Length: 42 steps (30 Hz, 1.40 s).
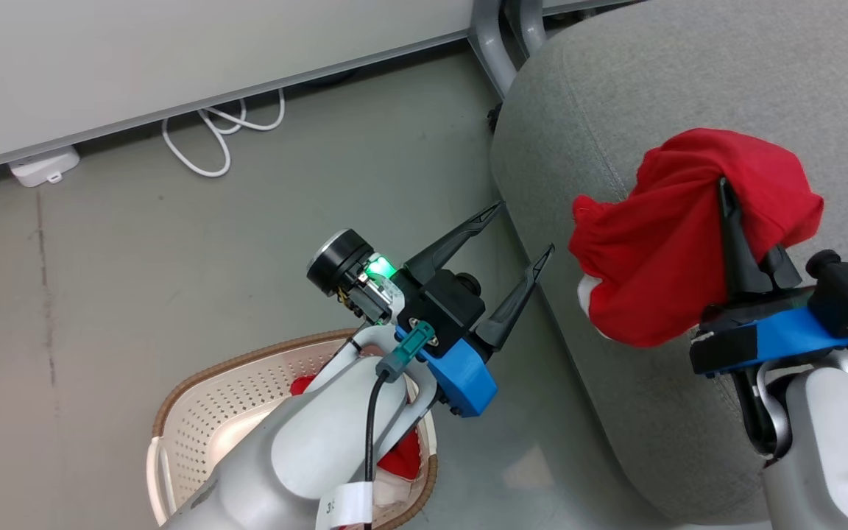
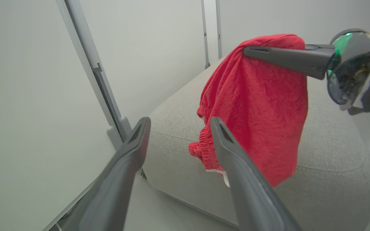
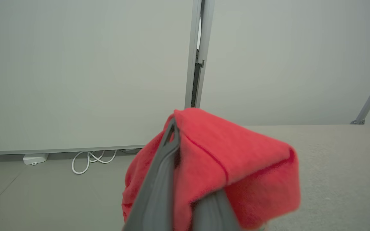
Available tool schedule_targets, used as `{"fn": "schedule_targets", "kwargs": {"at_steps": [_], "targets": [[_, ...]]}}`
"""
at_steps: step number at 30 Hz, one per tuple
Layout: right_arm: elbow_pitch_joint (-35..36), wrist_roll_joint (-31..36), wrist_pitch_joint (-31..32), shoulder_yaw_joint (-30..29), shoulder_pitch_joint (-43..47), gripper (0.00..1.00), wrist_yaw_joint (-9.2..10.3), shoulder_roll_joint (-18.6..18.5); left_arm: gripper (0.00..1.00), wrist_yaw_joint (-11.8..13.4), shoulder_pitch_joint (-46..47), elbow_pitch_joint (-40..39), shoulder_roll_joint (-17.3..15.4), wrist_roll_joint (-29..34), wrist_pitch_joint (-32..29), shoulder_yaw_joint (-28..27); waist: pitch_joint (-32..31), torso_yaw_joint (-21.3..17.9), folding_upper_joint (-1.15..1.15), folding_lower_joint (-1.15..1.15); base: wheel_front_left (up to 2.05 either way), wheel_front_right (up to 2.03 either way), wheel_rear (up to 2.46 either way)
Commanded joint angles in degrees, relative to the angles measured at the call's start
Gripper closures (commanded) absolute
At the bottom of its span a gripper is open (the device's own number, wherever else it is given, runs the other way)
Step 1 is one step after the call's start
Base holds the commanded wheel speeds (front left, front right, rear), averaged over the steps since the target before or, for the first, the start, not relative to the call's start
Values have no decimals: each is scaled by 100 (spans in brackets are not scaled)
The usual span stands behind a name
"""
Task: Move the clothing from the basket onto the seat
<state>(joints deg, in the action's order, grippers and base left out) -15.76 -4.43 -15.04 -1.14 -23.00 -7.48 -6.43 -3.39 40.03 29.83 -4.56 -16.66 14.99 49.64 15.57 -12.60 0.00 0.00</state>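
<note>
While pinched by right end effector [image 1: 726, 193] | clothing [image 1: 659, 258] hangs over seat [image 1: 689, 88]

Red clothing [image 1: 659, 258], grey seat [image 1: 615, 110], cream basket [image 1: 210, 419] with brown rim

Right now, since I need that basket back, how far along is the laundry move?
Done: one red garment is out of the basket. In hand: the right gripper is shut on it, over the seat, not released. Left: more red clothing lies in the basket, below the open, empty left gripper.
</note>
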Motion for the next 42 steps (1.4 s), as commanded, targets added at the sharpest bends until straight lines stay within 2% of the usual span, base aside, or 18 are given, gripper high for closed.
{"fn": "schedule_targets", "kwargs": {"at_steps": [1,11,27,33,38,42], "targets": [[93,23,-22,-111,116,100,-2,-27,0,-22,82,-8,14,17,29,37,106,-174,0,0,0,0,0],[321,-18,-22,-522,508,100,-2,47,0,-115,128,31,74,106,29,313,358,-455,0,0,0,0,0],[418,-14,-22,-586,542,100,-3,216,0,-116,248,15,106,113,30,377,544,-541,0,0,0,0,0],[606,47,-22,-579,129,100,-3,31,0,-63,382,-146,16,180,29,261,829,-462,0,0,0,0,0],[838,9,-22,-754,-568,100,-2,-201,0,-26,542,-272,-92,278,29,194,1276,-407,0,0,0,0,0],[991,62,-23,-991,-1275,100,-2,-523,0,-23,733,-301,-213,345,20,182,1703,-337,0,0,0,0,0]]}}
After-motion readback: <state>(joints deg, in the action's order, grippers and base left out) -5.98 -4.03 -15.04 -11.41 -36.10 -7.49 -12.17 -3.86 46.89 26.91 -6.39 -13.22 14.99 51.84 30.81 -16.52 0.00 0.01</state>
